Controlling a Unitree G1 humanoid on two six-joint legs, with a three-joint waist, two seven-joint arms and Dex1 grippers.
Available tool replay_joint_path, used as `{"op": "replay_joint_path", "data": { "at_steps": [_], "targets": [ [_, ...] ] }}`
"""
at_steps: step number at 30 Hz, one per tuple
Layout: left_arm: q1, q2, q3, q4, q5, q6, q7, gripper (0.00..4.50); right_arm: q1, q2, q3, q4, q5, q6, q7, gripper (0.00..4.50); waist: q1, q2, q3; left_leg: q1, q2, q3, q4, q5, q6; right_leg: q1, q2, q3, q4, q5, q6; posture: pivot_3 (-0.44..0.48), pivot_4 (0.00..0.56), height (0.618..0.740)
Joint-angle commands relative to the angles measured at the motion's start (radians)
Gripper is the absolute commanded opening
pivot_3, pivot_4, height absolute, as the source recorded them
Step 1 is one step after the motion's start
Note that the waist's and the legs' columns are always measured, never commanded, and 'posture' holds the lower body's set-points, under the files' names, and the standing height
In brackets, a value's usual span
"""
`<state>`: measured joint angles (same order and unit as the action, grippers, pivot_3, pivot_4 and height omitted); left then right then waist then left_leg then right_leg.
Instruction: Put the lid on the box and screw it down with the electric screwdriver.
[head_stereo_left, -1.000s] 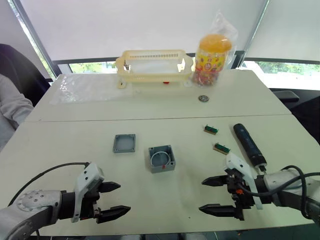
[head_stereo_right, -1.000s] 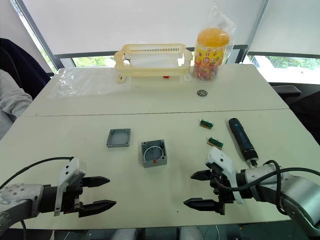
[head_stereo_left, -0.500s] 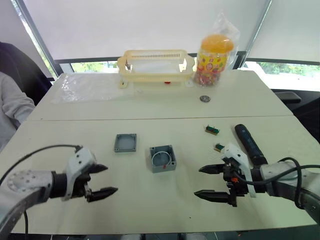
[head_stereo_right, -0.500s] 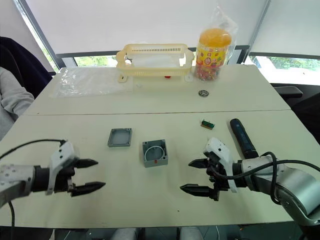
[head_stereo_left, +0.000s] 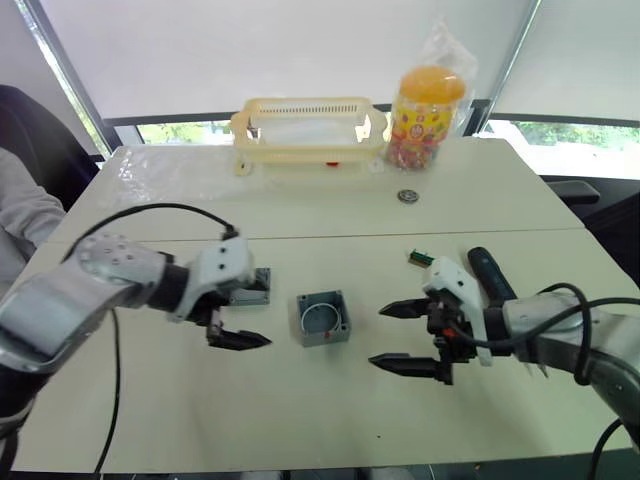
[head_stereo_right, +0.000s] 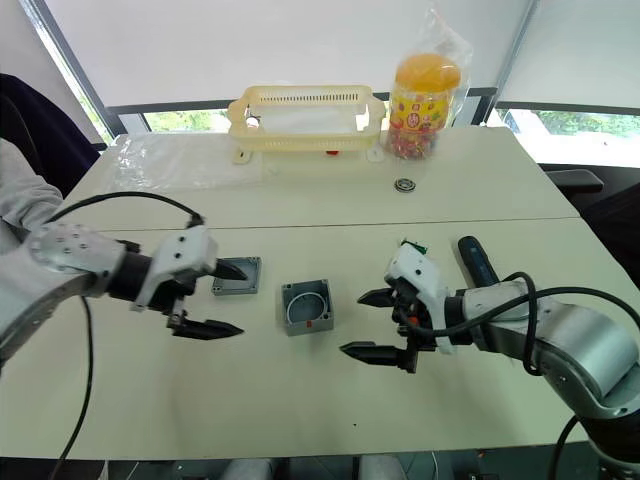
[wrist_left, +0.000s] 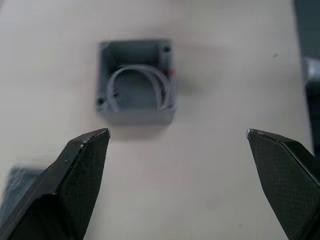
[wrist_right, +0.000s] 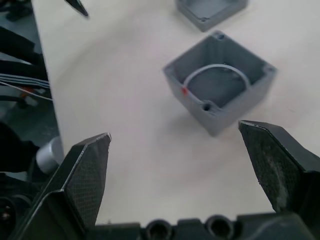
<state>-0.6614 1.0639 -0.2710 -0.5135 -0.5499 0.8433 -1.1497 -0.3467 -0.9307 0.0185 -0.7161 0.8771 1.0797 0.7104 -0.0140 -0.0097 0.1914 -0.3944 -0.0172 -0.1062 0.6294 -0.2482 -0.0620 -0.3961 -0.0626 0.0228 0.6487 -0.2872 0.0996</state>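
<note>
Counting: one box, one lid, one electric screwdriver, one green-brown bit strip in sight, two grippers.
Box: one, the box (head_stereo_right: 307, 307), grey, open side up, near the middle of the table (head_stereo_right: 300, 400); a curved pale band lies inside and a small red mark sits on one wall.
Lid: one, the lid (head_stereo_right: 238, 275), flat grey square, just left of the box and apart from it; its left part is behind the left arm.
Electric screwdriver: one, the electric screwdriver (head_stereo_right: 476, 257), dark cylinder lying on the table right of the box, its near end hidden behind the right arm.
Bit strip: one, the bit strip (head_stereo_left: 420, 258), small, just left of the screwdriver's far end.
Left gripper: the left gripper (head_stereo_right: 228, 299), fingers spread wide and released, holding nothing; the far fingertip is over the lid, the near one over bare table left of the box.
Right gripper: the right gripper (head_stereo_right: 367, 323), fingers spread wide and released, holding nothing, pointing left toward the box, just right of it.
Far table: one yellow basket (head_stereo_right: 305, 122), one orange-lidded candy jar (head_stereo_right: 425, 105) in a clear bag, one clear plastic sheet (head_stereo_right: 180, 160), one small round metal piece (head_stereo_right: 404, 185).
Surface: two pale cream tables butted together, a seam running left to right between them.
Room: white blinds across the far windows, greenery below them; a person's grey sleeve (head_stereo_left: 22, 215) at the far left edge.
</note>
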Motion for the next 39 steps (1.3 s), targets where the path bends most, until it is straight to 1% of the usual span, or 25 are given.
{"op": "replay_joint_path", "data": {
  "at_steps": [1, 5, 8, 11, 15, 20, 29, 31, 32, 34, 38, 39],
  "targets": [
    [-0.071, -0.054, -0.101, 0.0, 0.064, 0.036, -0.001, 4.5, 0.012, 0.026, 0.015, -0.053, -0.006, 0.001, -0.047, 4.45, -0.001, 0.0, 0.0, 0.0, 0.0, 0.0, 0.0, 0.0, 0.0, 0.0, 0.0, 0.0, 0.0, 0.0, 0.0, 0.0, 0.15, 0.74],
    [-0.135, -0.187, -0.211, 0.092, 0.158, 0.022, 0.035, 4.5, 0.047, 0.053, 0.007, -0.063, -0.018, -0.009, -0.096, 4.45, 0.001, -0.001, 0.0, 0.001, 0.0, 0.0, 0.001, 0.0, 0.0, 0.001, 0.001, 0.0, 0.002, 0.0, 0.0, 0.0, 0.15, 0.74],
    [-0.149, -0.246, -0.259, 0.161, 0.213, -0.012, 0.026, 4.5, 0.061, 0.068, 0.008, -0.066, -0.025, -0.014, -0.121, 4.45, -0.001, -0.001, 0.0, 0.001, 0.0, -0.001, 0.002, 0.0, 0.0, 0.001, 0.0, 0.0, 0.002, 0.0, 0.0, 0.0, 0.15, 0.74],
    [-0.186, -0.287, -0.303, 0.278, 0.3, -0.115, 0.001, 4.5, 0.067, 0.081, 0.018, -0.064, -0.037, -0.02, -0.135, 4.45, -0.002, -0.001, 0.0, 0.001, 0.0, -0.001, 0.002, 0.0, 0.0, 0.0, 0.001, 0.0, 0.002, 0.0, 0.0, 0.0, 0.15, 0.74],
    [-0.235, -0.312, -0.318, 0.356, 0.332, -0.184, -0.092, 4.5, 0.064, 0.099, 0.024, -0.063, -0.046, -0.018, -0.148, 4.45, -0.001, -0.001, 0.0, 0.001, 0.0, -0.001, 0.001, 0.0, 0.0, 0.0, 0.001, -0.001, 0.003, 0.0, 0.0, 0.0, 0.15, 0.74],
    [-0.227, -0.325, -0.324, 0.337, 0.343, -0.199, -0.167, 4.5, 0.067, 0.115, 0.024, -0.067, -0.053, -0.018, -0.166, 4.45, -0.001, -0.001, 0.0, 0.001, 0.0, -0.001, 0.001, 0.0, 0.0, 0.0, 0.001, 0.0, 0.003, 0.0, 0.0, 0.0, 0.15, 0.74],
    [-0.158, -0.395, -0.342, 0.31, 0.397, -0.191, -0.127, 4.5, 0.084, 0.13, 0.016, -0.075, -0.061, -0.019, -0.195, 4.45, 0.0, -0.001, 0.0, 0.001, 0.0, -0.002, 0.002, 0.0, 0.0, 0.0, 0.001, 0.0, 0.004, 0.0, 0.0, 0.0, 0.15, 0.74],
    [-0.149, -0.399, -0.353, 0.32, 0.414, -0.205, -0.131, 3.98, 0.083, 0.132, 0.017, -0.074, -0.063, -0.02, -0.199, 4.5, -0.001, -0.001, 0.0, 0.001, 0.0, -0.002, 0.002, 0.0, 0.0, 0.0, 0.001, 0.0, 0.004, 0.0, 0.0, 0.0, 0.15, 0.74],
    [-0.144, -0.4, -0.362, 0.325, 0.427, -0.212, -0.132, 3.64, 0.084, 0.132, 0.016, -0.074, -0.064, -0.021, -0.199, 4.5, -0.002, -0.001, 0.0, 0.001, 0.0, -0.002, 0.002, 0.0, 0.0, 0.0, 0.001, 0.0, 0.005, 0.0, 0.0, 0.0, 0.15, 0.74],
    [-0.131, -0.405, -0.377, 0.337, 0.456, -0.235, -0.128, 2.63, 0.086, 0.131, 0.013, -0.073, -0.067, -0.023, -0.199, 4.5, -0.001, -0.001, 0.0, 0.001, 0.0, -0.002, 0.002, 0.0, 0.0, 0.0, 0.001, 0.0, 0.005, 0.0, 0.0, 0.0, 0.15, 0.74],
    [-0.107, -0.412, -0.382, 0.343, 0.482, -0.25, -0.126, 0.43, 0.094, 0.127, 0.006, -0.069, -0.075, -0.029, -0.196, 4.5, 0.0, -0.001, 0.0, 0.001, 0.0, -0.002, 0.002, 0.0, 0.0, 0.0, 0.001, -0.001, 0.005, 0.0, 0.0, 0.0, 0.15, 0.74],
    [-0.104, -0.413, -0.382, 0.345, 0.487, -0.254, -0.127, 0.09, 0.096, 0.126, 0.005, -0.068, -0.077, -0.031, -0.196, 4.5, 0.0, -0.001, 0.0, 0.001, 0.0, -0.002, 0.002, 0.0, 0.0, 0.0, 0.001, 0.0, 0.005, 0.0, 0.0, 0.0, 0.15, 0.74]
  ]
}}
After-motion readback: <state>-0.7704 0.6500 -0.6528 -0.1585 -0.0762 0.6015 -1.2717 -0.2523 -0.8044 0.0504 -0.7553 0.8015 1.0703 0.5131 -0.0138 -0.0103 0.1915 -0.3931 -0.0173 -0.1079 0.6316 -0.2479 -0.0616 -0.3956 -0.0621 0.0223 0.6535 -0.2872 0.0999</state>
